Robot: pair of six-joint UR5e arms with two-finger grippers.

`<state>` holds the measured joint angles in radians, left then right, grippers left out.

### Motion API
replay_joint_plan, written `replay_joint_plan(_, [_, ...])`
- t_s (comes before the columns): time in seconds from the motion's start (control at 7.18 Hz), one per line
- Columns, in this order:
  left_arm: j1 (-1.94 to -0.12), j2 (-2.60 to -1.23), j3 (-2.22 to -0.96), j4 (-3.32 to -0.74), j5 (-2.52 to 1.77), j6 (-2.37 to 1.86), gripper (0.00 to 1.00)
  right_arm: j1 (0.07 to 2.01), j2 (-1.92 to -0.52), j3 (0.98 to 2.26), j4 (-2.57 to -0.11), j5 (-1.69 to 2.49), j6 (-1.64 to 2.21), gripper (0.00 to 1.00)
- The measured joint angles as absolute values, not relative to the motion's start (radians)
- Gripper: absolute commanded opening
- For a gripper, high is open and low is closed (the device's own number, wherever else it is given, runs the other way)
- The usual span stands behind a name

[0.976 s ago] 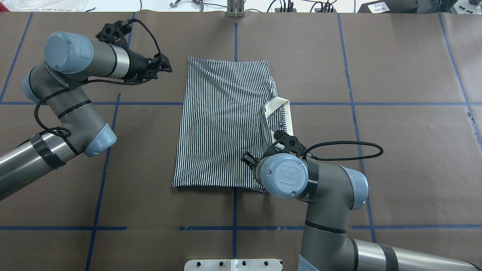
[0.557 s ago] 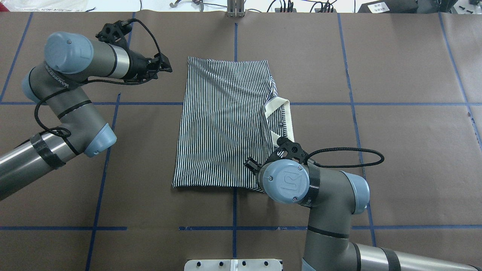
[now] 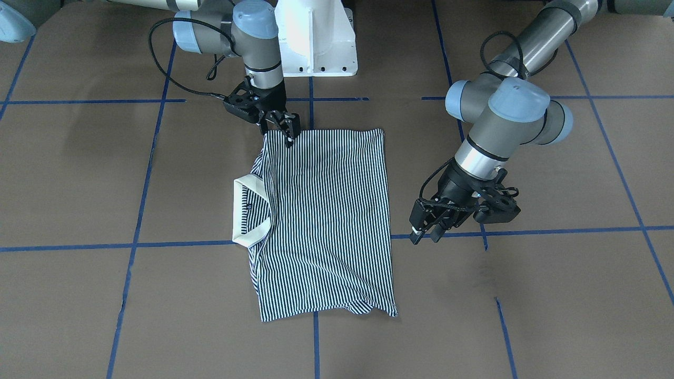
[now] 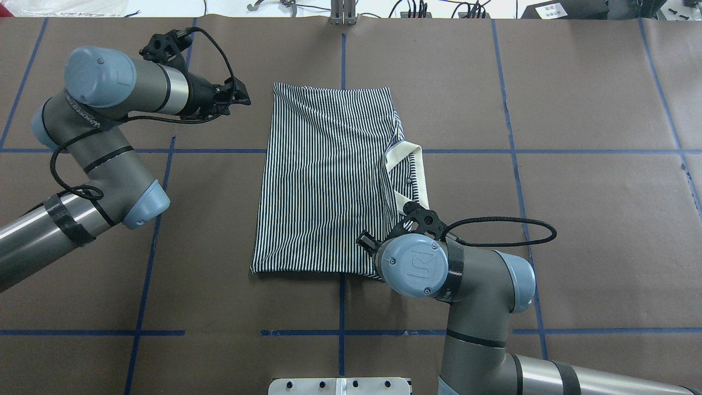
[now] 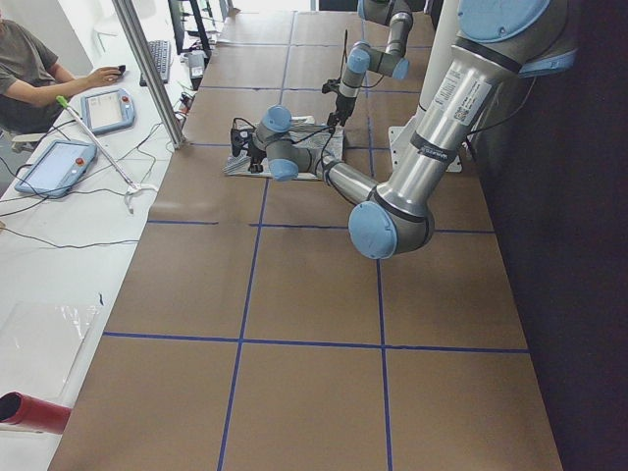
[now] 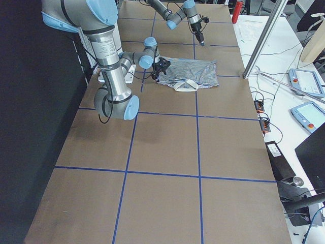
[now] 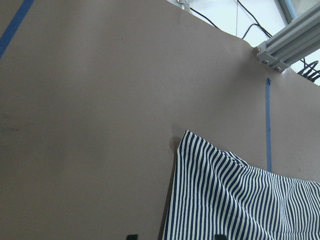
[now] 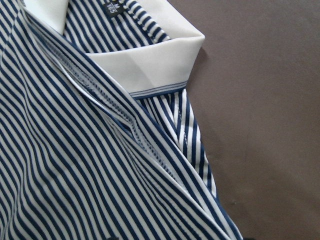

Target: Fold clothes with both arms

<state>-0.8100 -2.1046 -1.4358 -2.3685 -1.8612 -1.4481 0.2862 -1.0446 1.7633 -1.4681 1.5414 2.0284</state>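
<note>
- Polo shirt [image 4: 323, 181] lies flat mid-table [image 4: 576, 230], folded to a rough rectangle. Its cream collar [image 4: 411, 164] sticks out on the robot's right side.
- Right gripper [image 3: 287, 132] is down at the shirt corner nearest the base, on the collar side. It is still wide open and doesn't grip any cloth yet. Its wrist view shows mostly stripes and collar.
- Left gripper [image 4: 243, 92] hangs in the air just beside the opposite long edge, near the far corner. Its fingertips [image 7: 131, 236] sit well apart in its wrist view, with nothing held.
- Risk: if you lift with the right alone, the shirt likely pivots and skews, since the left has no grip.
- Risk: the right pinches only the top layer and the fold peels open. Several edges stack at that corner, so watch for it.
- Risk: the collar gets dragged under or flips, because it lies loose just beside the grip point.
- Risk: you bring the left down short of the edge and it grabs paper or bunches the hem. The far corner looks rippled.
- Risk: the right arm's cable [image 4: 504, 225] loops out beside the collar and could catch cloth on a sweep across.
</note>
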Motion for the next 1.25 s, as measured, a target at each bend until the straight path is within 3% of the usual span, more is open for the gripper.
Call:
replay_joint_plan(0.14, [-0.81, -2.104, -1.436, -2.368, -1.861, -1.448, 0.59, 0.287, -1.042, 1.753, -1.468, 1.542, 2.028, 0.77])
replay_joint_plan(0.28, [-0.81, -2.104, -1.436, -2.368, -1.861, -1.448, 0.59, 0.287, -1.042, 1.745, -1.468, 1.544, 2.028, 0.43])
replay_joint_plan(0.42, [-0.81, -2.104, -1.436, -2.368, -1.861, -1.448, 0.59, 0.287, -1.04, 1.739, -1.468, 1.548, 2.028, 0.0])
replay_joint_plan(1.25, [-0.81, -2.094, -1.443, -2.368, -1.861, -1.448, 0.59, 0.296, -1.041, 1.74, -1.47, 1.608, 2.015, 0.0])
